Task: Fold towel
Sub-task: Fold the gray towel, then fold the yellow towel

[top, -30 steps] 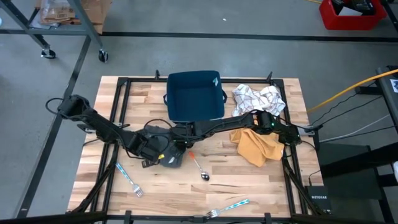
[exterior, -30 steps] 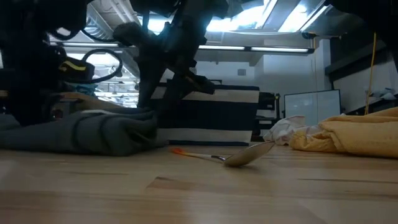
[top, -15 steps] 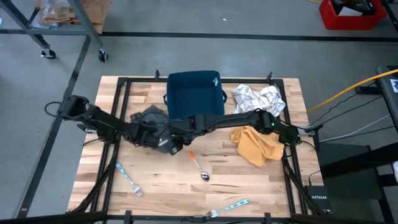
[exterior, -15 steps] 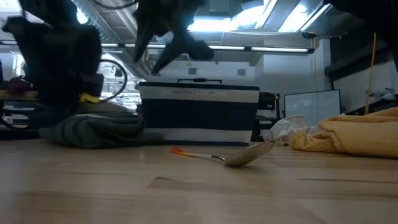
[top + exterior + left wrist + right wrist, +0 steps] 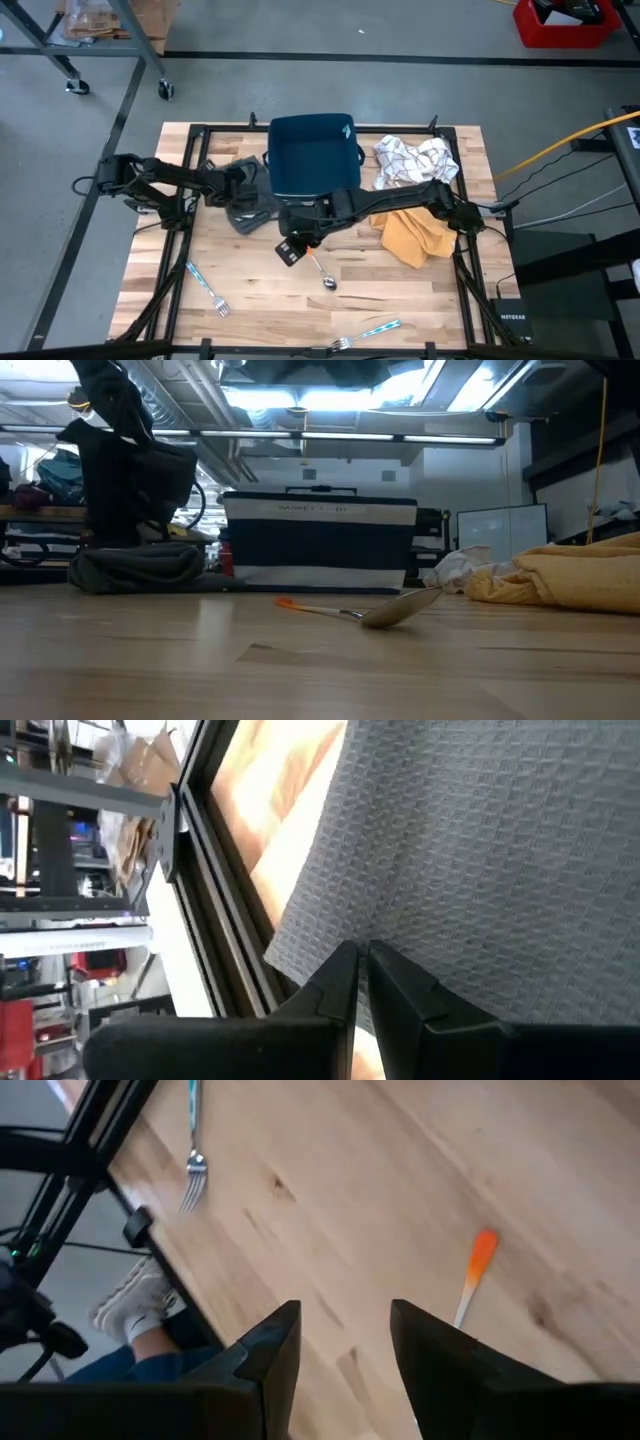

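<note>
The grey waffle-weave towel (image 5: pixel 252 212) lies bunched on the table, left of the dark blue basket (image 5: pixel 313 153). The low view shows it as a low heap (image 5: pixel 140 566). My left gripper (image 5: pixel 362 952) reaches in from the table's left and is shut at the towel's far-left part. My right gripper (image 5: pixel 345 1342) hangs open above the bare wood near the table's middle, right of the towel, with nothing between its fingers. My left gripper is shut on the towel close to one edge (image 5: pixel 300 955), its fingers slanting down from the table's left. The fingers themselves hide the place of contact, so whether they have one layer or several I cannot tell. The towel rests slack on the table.
A spoon with an orange handle (image 5: pixel 322 268) lies right below my right gripper. A yellow cloth (image 5: pixel 412 232) and a white patterned cloth (image 5: pixel 415 158) lie at the right. Forks (image 5: pixel 208 288) (image 5: pixel 368 333) lie by the near edge. A person's shoe (image 5: pixel 130 1305) shows beyond the table's edge.
My left gripper has swung toward the table's far-left, turning as it went, and has dragged the towel along the table from near the middle to beside the basket's left side. My right gripper has risen off the towel and hangs clear of it.
</note>
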